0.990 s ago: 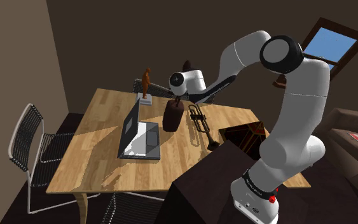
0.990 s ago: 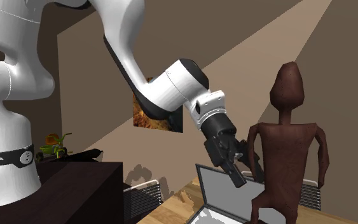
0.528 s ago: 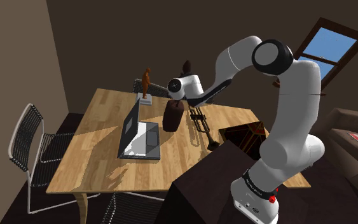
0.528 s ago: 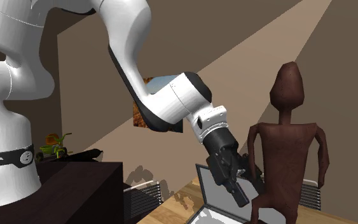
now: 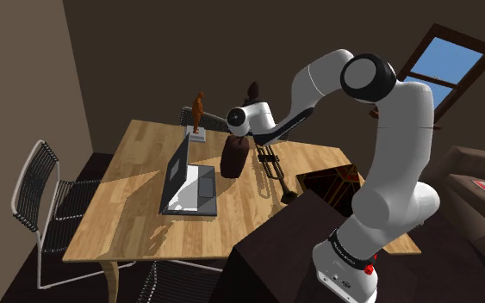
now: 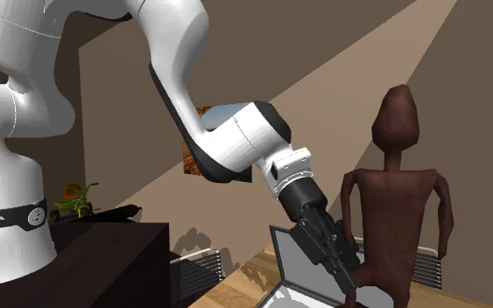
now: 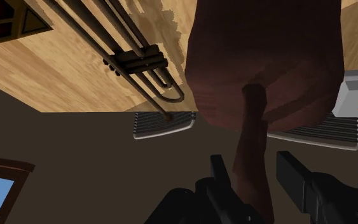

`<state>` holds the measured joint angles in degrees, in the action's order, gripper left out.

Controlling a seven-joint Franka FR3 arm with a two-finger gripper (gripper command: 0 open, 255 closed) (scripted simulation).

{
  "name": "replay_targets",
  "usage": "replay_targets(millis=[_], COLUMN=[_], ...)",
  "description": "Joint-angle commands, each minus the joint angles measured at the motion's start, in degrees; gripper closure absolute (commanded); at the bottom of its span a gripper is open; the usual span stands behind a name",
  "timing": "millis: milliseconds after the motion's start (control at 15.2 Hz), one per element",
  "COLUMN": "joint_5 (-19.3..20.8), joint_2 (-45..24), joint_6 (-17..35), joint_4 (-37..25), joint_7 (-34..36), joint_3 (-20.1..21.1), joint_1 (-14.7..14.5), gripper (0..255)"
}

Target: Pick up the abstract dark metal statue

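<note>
Jaws are hanging apart around a slim projecting part, seemingly a thin leg, of the tall reddish-brown abstract figure statue (image 7: 266, 57), which is standing upright near the middle of the pale wooden desk (image 5: 137, 215). The danger, as I am judging it, is lying in that off-centre hold: a squeeze there could be twisting or toppling the figure toward the dark tubular trumpet (image 5: 270, 168) lying at its three o'clock in the shoulder view, or the open grey laptop (image 5: 189, 185) at its eight o'clock. Black fingers (image 7: 292, 172) are sitting moderately spread, flanking the limb, clamping nothing; whether one is brushing it, I cannot tell.
</note>
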<state>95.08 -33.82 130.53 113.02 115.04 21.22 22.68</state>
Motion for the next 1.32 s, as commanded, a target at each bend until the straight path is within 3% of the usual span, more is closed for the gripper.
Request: replay_targets(millis=[0, 1254], joint_5=[0.0, -8.4], joint_2=[0.0, 9.6], joint_6=[0.0, 0.8], joint_4=[0.0, 2.6], joint_7=[0.0, -8.9], joint_3=[-0.1, 2.4], joint_1=[0.0, 2.3], gripper=[255, 255])
